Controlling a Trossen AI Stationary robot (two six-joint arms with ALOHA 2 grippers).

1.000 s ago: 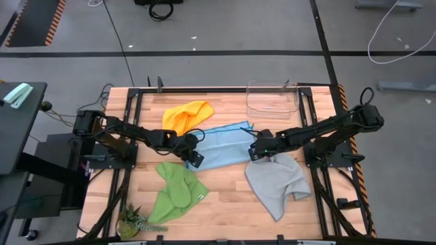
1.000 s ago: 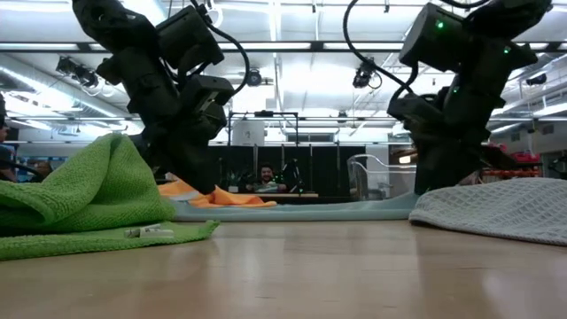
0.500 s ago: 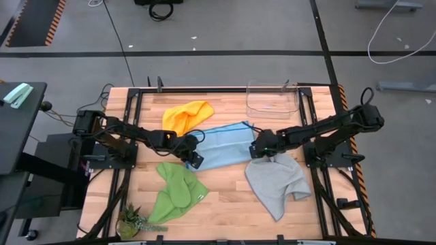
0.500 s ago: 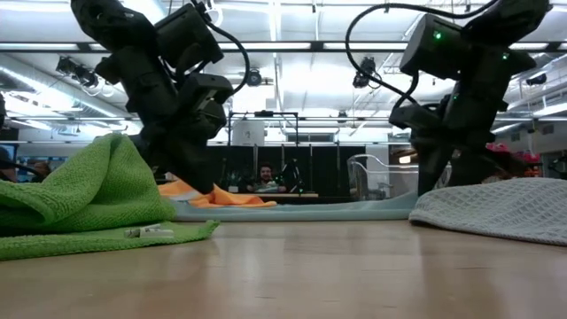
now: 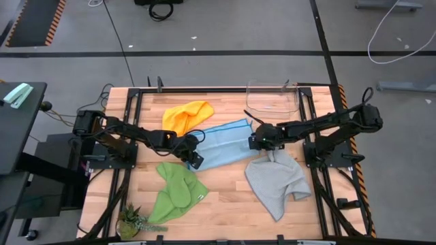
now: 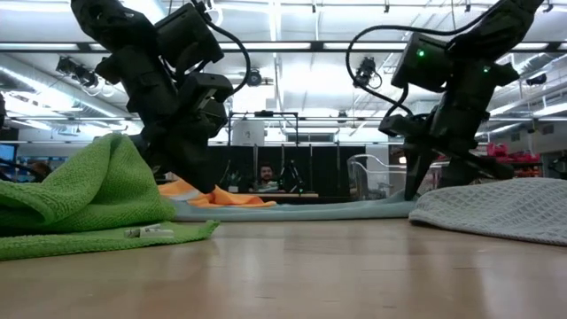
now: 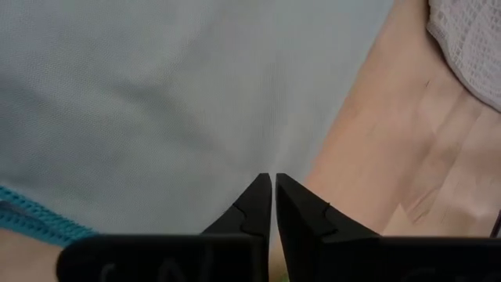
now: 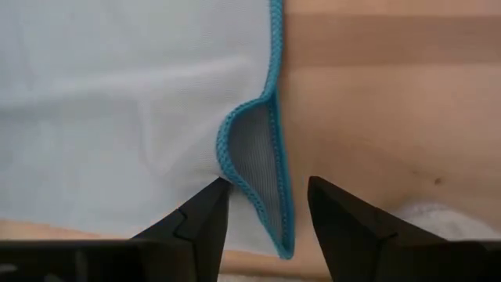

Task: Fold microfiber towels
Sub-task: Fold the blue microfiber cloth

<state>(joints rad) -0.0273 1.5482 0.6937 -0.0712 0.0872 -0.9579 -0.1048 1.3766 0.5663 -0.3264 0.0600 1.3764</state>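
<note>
The light blue towel (image 5: pixel 221 144) lies folded in half mid-table. My left gripper (image 5: pixel 196 158) is shut over its near left corner. My right gripper (image 8: pixel 266 196) is open at the towel's right edge. Its fingers stand on either side of a turned-up fold of the teal hem (image 8: pixel 262 149). I cannot tell whether they touch it. The yellow-orange towel (image 5: pixel 187 116) lies bunched beyond the blue one. The green towel (image 5: pixel 176 194) lies crumpled near left, and the grey towel (image 5: pixel 276 180) near right. My left gripper has its two shut fingers over the blue towel at the near left corner (image 7: pixel 262 168), close to the bare edge. The fingers slant down from the table's left. The gripper's own body hides the corner tip. The rest of the towel lies flat on the table.
A clear plastic bin (image 5: pixel 271 100) stands at the far right. A small potted plant (image 5: pixel 133 221) sits at the near left corner. Bare wood (image 5: pixel 225 197) shows between the green and grey towels. In the low view, people sit in the room behind.
My right gripper has moved from the grey towel's far corner toward the table's far edge, to the blue towel's right edge, and has rolled somewhat. The left gripper has kept still over the blue towel.
</note>
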